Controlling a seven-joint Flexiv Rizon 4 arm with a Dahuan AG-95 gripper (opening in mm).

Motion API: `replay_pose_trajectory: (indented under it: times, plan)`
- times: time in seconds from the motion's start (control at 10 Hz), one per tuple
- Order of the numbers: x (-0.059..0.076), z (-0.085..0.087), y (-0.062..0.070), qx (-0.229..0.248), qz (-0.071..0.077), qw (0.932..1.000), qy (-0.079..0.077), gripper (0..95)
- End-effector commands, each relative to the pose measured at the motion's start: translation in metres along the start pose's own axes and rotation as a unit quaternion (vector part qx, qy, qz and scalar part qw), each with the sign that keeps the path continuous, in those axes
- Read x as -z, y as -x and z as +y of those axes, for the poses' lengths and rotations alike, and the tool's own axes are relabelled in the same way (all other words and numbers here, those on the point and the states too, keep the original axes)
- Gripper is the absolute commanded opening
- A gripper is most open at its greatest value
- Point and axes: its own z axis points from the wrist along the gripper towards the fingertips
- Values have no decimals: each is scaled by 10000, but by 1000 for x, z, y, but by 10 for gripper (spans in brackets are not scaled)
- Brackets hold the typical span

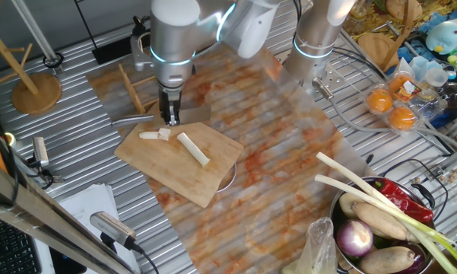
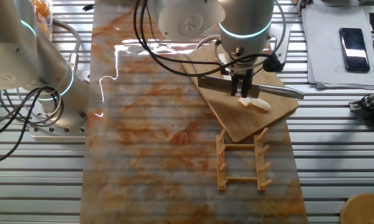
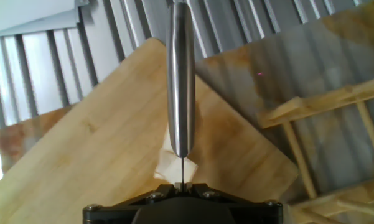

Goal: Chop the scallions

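Scallions point(image 1: 192, 148): on the wooden cutting board point(image 1: 205, 183), one long cream stalk plus two short cut chunks point(image 1: 156, 135) beside it, near the tabletop point(image 1: 289, 175) edge by the wooden rack point(image 2: 243, 158). Gripper point(image 1: 169, 116) stands over the chunks, fingers pinching a steel knife point(image 3: 180, 87) by the spine of its blade, blade edge down at or just above the chunks. Judged mid-chop: first cuts made, long stalk uncut. Next move likely calls for lifting, shifting along toward the stalk, pressing straight down. Count: one board, one knife, one rack, three scallion pieces.
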Motion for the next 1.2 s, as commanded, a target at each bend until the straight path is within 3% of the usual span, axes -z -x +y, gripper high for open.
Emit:
replay_pose_trajectory:
  times: [0.1, 0.8, 1.2]
  plan:
    - [0, 1, -1, 4, -8, 10000, -10, 0]
    - [-12, 18, 1, 13, -93, 9999, -39, 0]
    - [-12, 23, 9, 13, -113, 9999, -32, 0]
